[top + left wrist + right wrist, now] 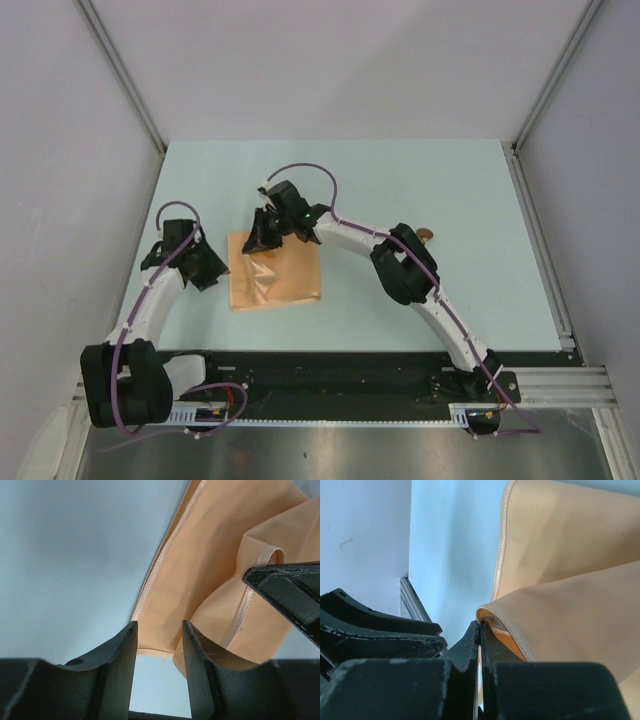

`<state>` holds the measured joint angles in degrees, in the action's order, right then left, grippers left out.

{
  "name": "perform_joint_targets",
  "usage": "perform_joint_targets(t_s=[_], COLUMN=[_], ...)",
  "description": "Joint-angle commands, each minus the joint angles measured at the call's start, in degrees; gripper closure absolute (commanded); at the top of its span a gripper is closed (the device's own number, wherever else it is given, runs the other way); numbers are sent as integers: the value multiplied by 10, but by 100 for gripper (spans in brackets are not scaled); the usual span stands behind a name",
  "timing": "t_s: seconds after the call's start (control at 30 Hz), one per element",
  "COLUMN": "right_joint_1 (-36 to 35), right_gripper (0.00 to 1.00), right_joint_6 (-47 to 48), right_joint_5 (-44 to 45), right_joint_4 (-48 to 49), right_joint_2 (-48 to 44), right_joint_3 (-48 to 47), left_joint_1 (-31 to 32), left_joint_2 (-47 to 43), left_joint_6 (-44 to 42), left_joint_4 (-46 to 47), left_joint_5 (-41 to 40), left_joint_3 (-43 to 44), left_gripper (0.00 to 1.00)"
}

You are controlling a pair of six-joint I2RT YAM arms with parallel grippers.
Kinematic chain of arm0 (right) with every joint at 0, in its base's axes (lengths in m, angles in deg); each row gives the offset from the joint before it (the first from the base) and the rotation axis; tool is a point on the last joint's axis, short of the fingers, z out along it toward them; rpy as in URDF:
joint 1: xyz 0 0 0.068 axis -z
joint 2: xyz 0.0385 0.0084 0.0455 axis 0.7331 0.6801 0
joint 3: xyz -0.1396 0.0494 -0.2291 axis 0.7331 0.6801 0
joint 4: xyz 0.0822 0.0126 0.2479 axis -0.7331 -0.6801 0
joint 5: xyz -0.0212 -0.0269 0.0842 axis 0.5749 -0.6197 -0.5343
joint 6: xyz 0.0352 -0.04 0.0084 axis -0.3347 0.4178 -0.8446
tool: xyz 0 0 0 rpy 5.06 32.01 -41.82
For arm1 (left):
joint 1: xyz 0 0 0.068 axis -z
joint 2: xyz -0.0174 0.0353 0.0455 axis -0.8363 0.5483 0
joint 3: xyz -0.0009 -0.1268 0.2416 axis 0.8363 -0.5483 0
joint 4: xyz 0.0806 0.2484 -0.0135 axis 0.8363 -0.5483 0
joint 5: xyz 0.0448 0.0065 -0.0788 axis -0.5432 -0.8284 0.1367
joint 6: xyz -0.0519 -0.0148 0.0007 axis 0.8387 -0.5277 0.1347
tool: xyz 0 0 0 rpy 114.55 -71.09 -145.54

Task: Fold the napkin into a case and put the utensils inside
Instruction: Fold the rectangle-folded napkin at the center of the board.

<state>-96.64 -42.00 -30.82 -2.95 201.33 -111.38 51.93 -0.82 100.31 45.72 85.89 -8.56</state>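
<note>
1. The peach-orange napkin [275,275] is lying on the pale blue table [430,180] between the two arms. Most of it is lying flat, but the hemmed edge of an upper layer is standing up off the surface.
2. The right gripper [266,230] is pinching that raised edge, its jaws closed tight on the hem. In its own wrist view the cloth is draping away from the fingertips in a loose sheet.
3. The left gripper [207,266] is hovering just beside the napkin's left edge. Its jaws are standing partly apart with nothing between them, and bare table is showing through the gap.
4. I'd judge the folding is already under way. One flap is curling over the flat layer, yet the cloth is reading as a broad square rather than a narrow case.
5. Of the utensils [424,235], only a small reddish-brown tip is peeking out behind the right arm's elbow, well apart from the napkin. The rest is hiding behind the arm, so I cannot tell which piece it is.
6. To my eye, much is still waiting to be done: laying this flap down, folding again into a pocket, then fetching both utensils and slipping them in.
</note>
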Motion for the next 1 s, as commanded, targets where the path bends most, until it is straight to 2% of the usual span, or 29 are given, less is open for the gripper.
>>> perform_joint_targets(t_s=[0.0, 0.97], right_joint_1=[-5, -16], right_gripper=[100, 100], right_joint_6=[-4, -44], right_joint_5=[-12, -41], right_joint_4=[8, 27], right_joint_2=[19, 102], right_joint_3=[-43, -117], left_joint_1=[-7, -16], left_joint_2=[-23, -50], left_joint_6=[2, 9], left_joint_4=[-12, -11], left_joint_5=[-26, -32], left_joint_3=[13, -8], left_gripper=[55, 54])
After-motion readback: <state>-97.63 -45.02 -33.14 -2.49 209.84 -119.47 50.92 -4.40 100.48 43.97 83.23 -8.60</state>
